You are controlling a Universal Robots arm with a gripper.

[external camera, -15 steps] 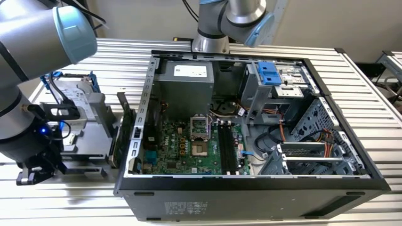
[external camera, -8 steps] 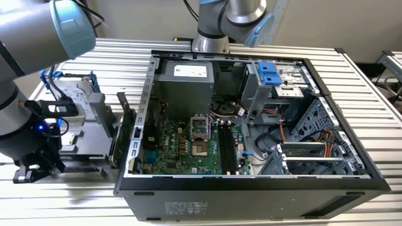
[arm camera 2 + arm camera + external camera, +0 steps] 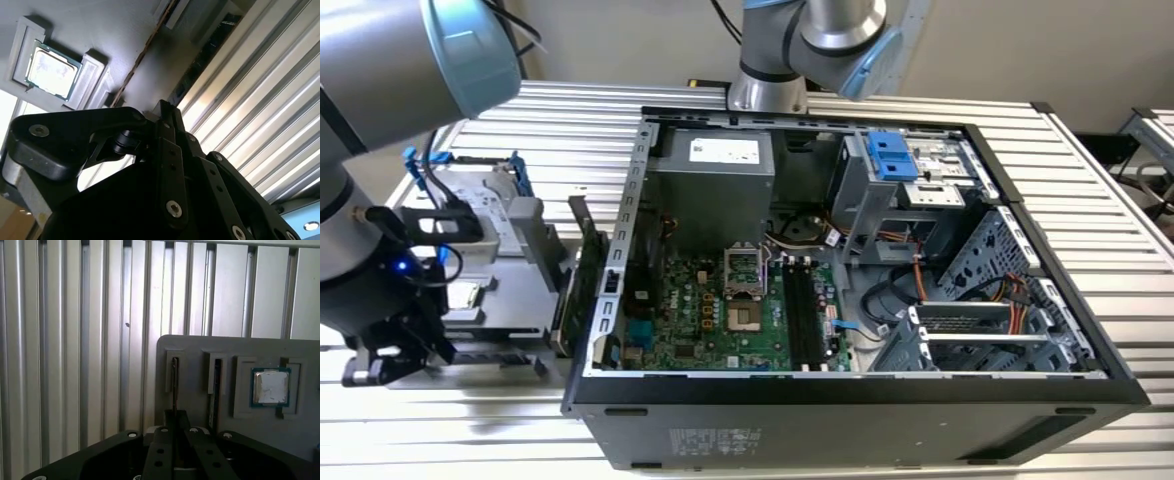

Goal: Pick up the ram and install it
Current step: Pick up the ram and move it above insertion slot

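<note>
The grey parts holder (image 3: 200, 347) is a flat, matte slab with rounded corners, and it lies on a table (image 3: 75, 340) of ribbed, shiny aluminium slats. Narrow upright slots with raised rims are cut into the slab. The ram (image 3: 174, 382) stands edge-on in the slot nearest the holder's table-side edge, so in the first wrist view it reads as a thin dark line. The gripper (image 3: 176, 420), made of black, matte, bolted links, sits right over that slot. Its two fingers are drawn together into a narrow tip that clamps the ram's edge. In the next slot, towards the middle of the holder, a second dark stick (image 3: 216, 390) stands apart from the fingers. Beyond it, a square processor chip (image 3: 271, 387) with a dull silver lid and a green border lies flat in a stepped square pocket. In the exterior view, a green expansion card (image 3: 586, 262) stands on edge just beside the holder. On the far side of the card is the open black computer case (image 3: 854, 400), a sheet-metal box with the green motherboard (image 3: 707, 320) on its floor.
</note>
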